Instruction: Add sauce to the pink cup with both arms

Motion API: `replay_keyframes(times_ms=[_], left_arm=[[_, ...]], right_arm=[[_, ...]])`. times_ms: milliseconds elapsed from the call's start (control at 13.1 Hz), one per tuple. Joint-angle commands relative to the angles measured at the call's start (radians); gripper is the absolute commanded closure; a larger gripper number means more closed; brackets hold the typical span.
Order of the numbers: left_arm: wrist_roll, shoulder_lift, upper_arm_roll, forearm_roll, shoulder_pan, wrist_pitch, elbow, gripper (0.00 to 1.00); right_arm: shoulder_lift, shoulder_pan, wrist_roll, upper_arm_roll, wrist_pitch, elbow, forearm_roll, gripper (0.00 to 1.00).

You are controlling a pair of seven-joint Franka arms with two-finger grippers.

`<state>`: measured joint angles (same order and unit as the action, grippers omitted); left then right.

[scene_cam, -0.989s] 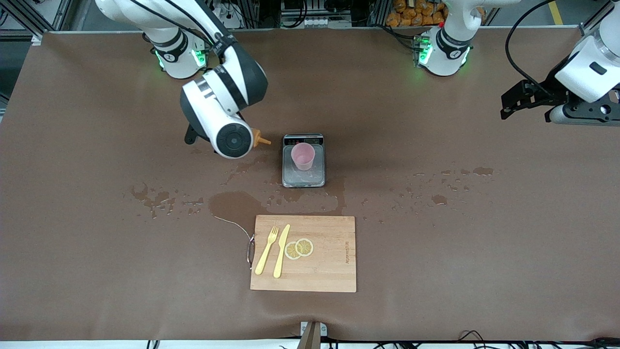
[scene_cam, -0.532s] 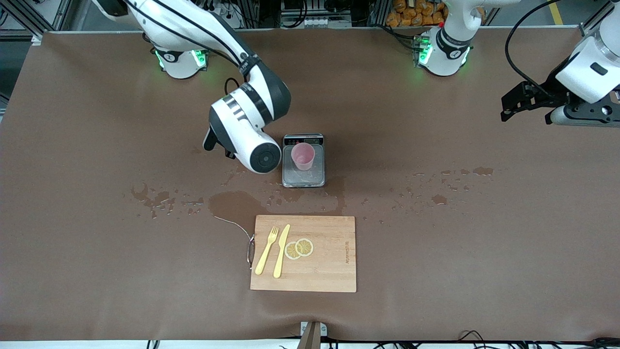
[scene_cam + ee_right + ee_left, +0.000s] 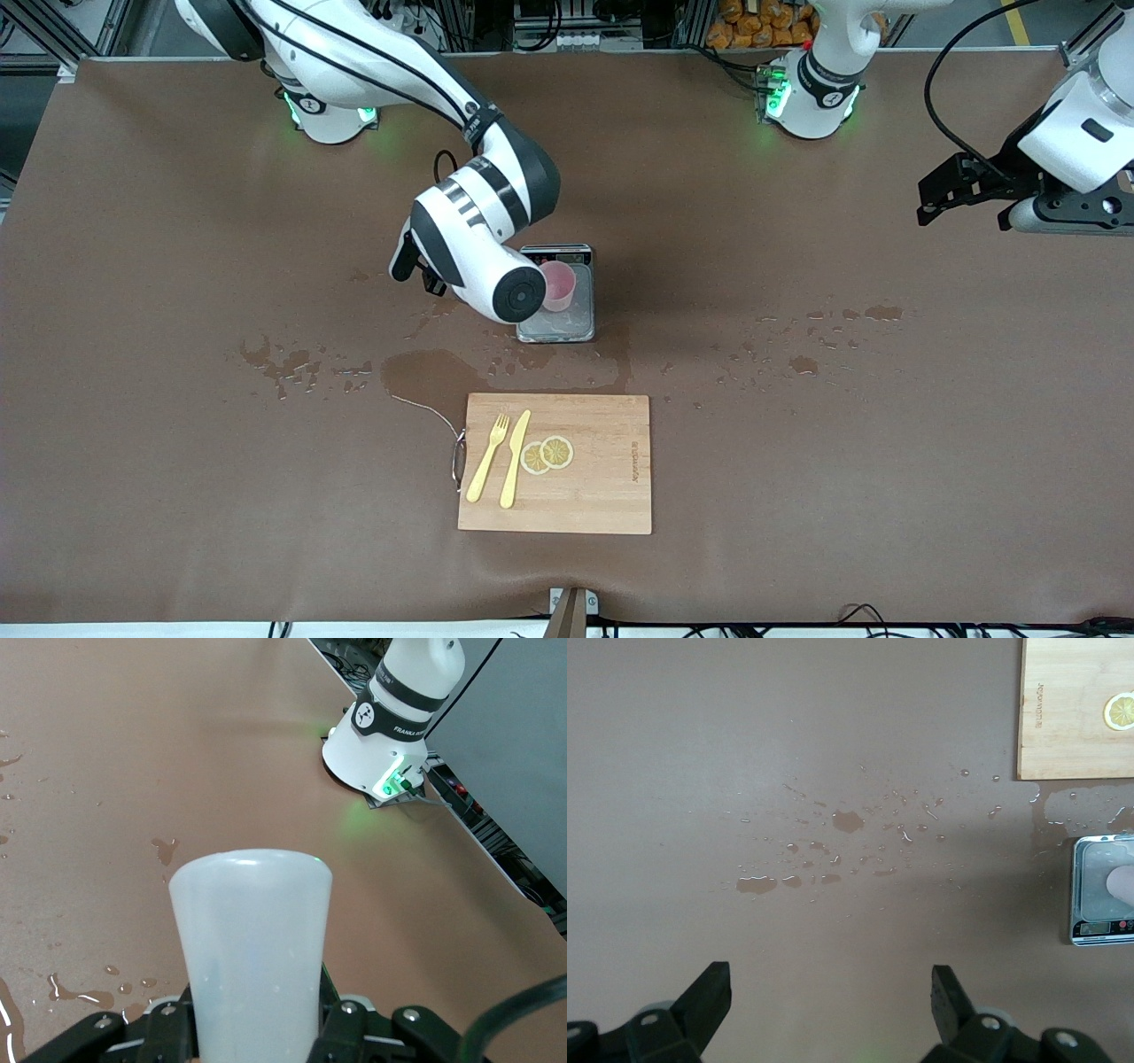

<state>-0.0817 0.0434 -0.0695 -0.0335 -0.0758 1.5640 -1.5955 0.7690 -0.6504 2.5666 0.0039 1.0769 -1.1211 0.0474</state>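
Holding the sauce [image 3: 251,948] tight between its fingers, the right gripper [image 3: 252,1019] hangs just beside the pink cup [image 3: 561,283]. That cup stands on a small scale [image 3: 567,330], farther from the front camera than the cutting board [image 3: 594,496]. Waiting at its own end of the table, the left gripper [image 3: 831,992] is spread wide over bare cloth and grips nothing.

High front camera faces the arms; wrist cameras look close (both showing tabletop [image 3: 797,461]).

Pale-pink cup [image 3: 560,284] upright on scale, whitish sauce bottle [image 3: 251,948] gripped, held aloft
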Motion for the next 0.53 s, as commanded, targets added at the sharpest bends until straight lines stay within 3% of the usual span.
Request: replay_keyframes(times_ms=[0, 76, 228, 456], left_arm=[[0.000, 0.006, 0.000, -0.013, 0.005, 0.005, -0.003, 0.00], [0.000, 0.006, 0.000, -0.013, 0.005, 0.005, -0.003, 0.00], [0.002, 0.006, 0.000, -0.013, 0.005, 0.005, -0.003, 0.00], [0.002, 0.006, 0.000, -0.013, 0.007, 0.005, -0.003, 0.00]], right_arm=[[0.041, -0.018, 0.015, -0.007, -0.034, 0.061, 0.025, 0.71], [0.045, -0.020, 0.015, -0.007, -0.035, 0.061, 0.025, 0.80], [0.050, -0.025, 0.015, -0.007, -0.028, 0.064, 0.025, 0.89], [0.052, -0.025, 0.014, -0.007, -0.026, 0.060, 0.025, 0.90]])
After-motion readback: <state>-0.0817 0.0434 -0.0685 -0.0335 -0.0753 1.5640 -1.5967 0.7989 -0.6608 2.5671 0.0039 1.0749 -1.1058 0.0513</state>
